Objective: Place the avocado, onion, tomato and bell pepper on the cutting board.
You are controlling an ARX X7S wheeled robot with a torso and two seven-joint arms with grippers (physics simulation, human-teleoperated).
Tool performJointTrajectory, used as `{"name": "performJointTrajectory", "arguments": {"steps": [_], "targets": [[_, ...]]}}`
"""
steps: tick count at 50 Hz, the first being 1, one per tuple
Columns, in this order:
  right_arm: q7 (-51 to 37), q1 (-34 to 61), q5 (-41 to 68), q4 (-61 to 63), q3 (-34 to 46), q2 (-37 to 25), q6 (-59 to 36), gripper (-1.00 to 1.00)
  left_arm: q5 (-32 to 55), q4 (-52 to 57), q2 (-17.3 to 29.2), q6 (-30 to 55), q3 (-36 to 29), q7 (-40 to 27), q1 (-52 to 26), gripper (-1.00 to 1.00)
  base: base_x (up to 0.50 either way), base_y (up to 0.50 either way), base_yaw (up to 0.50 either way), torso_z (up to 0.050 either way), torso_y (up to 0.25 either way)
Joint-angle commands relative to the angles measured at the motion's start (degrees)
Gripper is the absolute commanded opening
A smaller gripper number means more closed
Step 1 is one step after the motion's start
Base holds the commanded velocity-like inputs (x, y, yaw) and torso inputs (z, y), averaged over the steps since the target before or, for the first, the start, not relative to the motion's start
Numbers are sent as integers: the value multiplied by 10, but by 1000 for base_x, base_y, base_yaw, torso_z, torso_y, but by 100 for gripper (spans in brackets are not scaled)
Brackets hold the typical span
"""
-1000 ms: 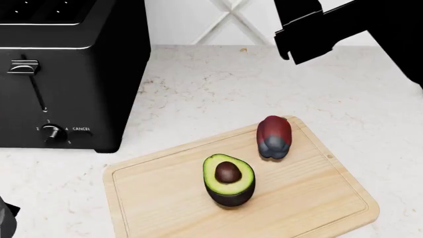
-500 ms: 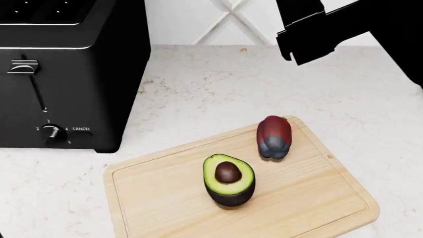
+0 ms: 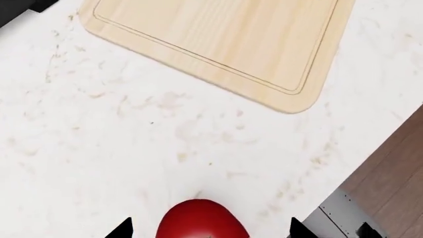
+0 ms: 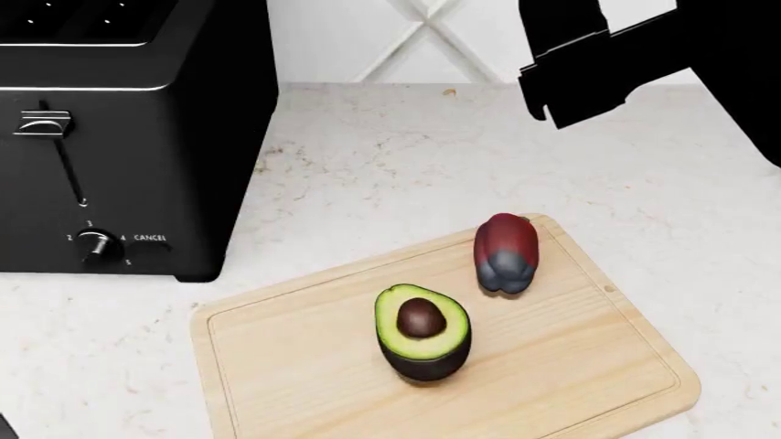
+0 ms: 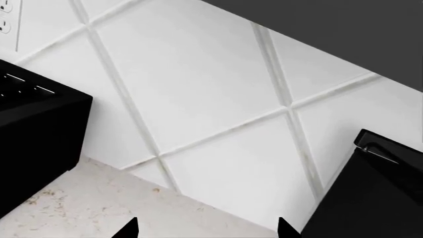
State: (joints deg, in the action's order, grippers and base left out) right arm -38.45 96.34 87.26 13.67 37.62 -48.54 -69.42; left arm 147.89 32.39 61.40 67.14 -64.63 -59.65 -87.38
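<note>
Light wooden cutting board (image 4: 555, 366), glossy tomato (image 3: 200, 220)

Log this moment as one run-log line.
on cutting board: avocado, bell pepper | tomato on counter between open left jaws | right jaws open, empty | onion unseen

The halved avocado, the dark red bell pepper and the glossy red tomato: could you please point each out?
Halved avocado (image 4: 422, 320), head view, on its brown pit.
Dark red bell pepper (image 4: 504, 242), head view, on its red upper body.
Glossy red tomato (image 3: 200, 220), left wrist view, on its rounded skin.
</note>
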Motion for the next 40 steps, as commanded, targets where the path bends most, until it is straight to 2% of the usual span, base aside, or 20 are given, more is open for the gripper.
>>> {"name": "performJointTrajectory", "arguments": {"steps": [1, 26, 27, 37, 40], "targets": [[22, -3, -18, 2, -14, 14, 15, 100, -67, 0, -10, 6, 27, 43, 40, 100, 0, 0, 0, 0, 0], [14, -3, -8, 8, -15, 6, 14, 100, -112, 24, 6, -22, 33, 79, 102, 100, 0, 0, 0, 0, 0], [14, -4, -8, 8, -14, 7, 15, 100, -114, 24, 8, -22, 34, 78, 101, -100, 0, 0, 0, 0, 0], [12, -2, -7, 8, -14, 8, 15, 100, -112, 27, 10, -12, 34, 67, 85, -100, 0, 0, 0, 0, 0], [9, 3, -2, 9, -15, 6, 13, 100, -98, 23, 2, -3, 34, 55, 58, -100, 0, 0, 0, 0, 0]]}}
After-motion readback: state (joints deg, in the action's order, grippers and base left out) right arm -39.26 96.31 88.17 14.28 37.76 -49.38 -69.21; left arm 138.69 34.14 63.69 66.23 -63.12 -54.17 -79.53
